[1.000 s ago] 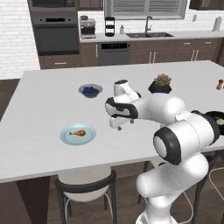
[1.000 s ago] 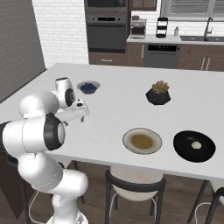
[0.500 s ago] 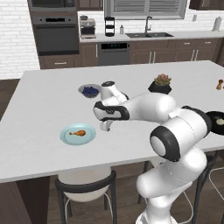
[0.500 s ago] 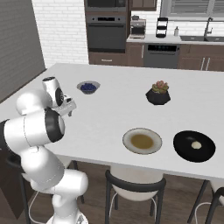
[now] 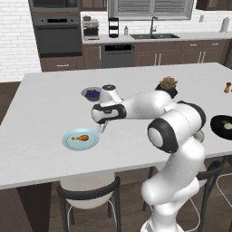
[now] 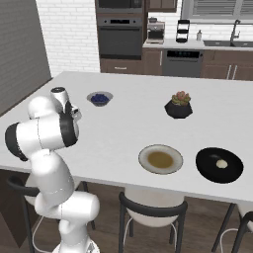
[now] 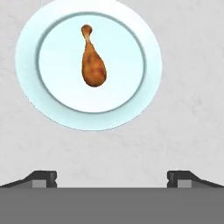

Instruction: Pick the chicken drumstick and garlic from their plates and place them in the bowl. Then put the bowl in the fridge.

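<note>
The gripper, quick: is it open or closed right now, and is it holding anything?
Gripper: open and empty, fingertips spread wide above the counter, just short of the light blue plate with the chicken drumstick.

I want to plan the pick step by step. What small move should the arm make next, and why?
Probably shift the end effector left over the light blue round plate and lower it. In the hand view its fingertips stand wide apart over bare white counter, short of the orange-brown chicken drumstick, which lies untouched at the plate's centre.
</note>
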Tool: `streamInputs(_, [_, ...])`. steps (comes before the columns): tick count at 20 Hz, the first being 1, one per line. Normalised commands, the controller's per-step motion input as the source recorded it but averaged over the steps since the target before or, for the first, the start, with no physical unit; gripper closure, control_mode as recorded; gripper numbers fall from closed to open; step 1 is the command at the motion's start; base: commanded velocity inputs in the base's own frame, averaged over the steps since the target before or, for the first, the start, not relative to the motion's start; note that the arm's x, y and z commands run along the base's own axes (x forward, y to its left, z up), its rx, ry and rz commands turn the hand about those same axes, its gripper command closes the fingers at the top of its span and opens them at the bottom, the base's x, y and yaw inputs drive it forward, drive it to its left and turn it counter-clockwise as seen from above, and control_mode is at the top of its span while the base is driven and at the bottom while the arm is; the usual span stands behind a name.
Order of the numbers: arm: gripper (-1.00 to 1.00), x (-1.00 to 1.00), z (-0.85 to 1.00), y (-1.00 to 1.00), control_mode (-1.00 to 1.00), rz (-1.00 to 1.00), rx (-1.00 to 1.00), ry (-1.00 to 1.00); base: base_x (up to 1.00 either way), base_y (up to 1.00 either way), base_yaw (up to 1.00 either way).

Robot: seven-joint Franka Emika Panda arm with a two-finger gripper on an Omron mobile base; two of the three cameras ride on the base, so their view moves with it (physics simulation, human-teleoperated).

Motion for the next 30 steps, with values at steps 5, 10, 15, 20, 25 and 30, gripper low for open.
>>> streamInputs(5, [-1.00, 0.12, -0.07, 0.74, -1.00, 0.00, 0.07, 0.00, 0.00, 0.00, 0.00])
streamInputs(10, [-1.00, 0.00, -0.12, 0.64, -1.00, 0.00, 0.00, 0.05, 0.00, 0.00, 0.00])
streamInputs(15, [-1.00, 0.05, -0.27, 0.24, -1.00, 0.00, 0.00, 0.08, 0.00, 0.00, 0.00])
streamInputs(20, [-1.00, 0.11, -0.27, 0.04, -1.00, 0.00, 0.00, 0.11, 0.00, 0.00, 0.00])
streamInputs(25, [-1.00, 0.13, -0.26, 0.01, -1.00, 0.01, 0.00, 0.05, 0.00, 0.00, 0.00])
streamInputs(30, [-1.00, 0.06, -0.15, 0.04, -1.00, 0.03, -0.01, 0.00, 0.00, 0.00, 0.00])
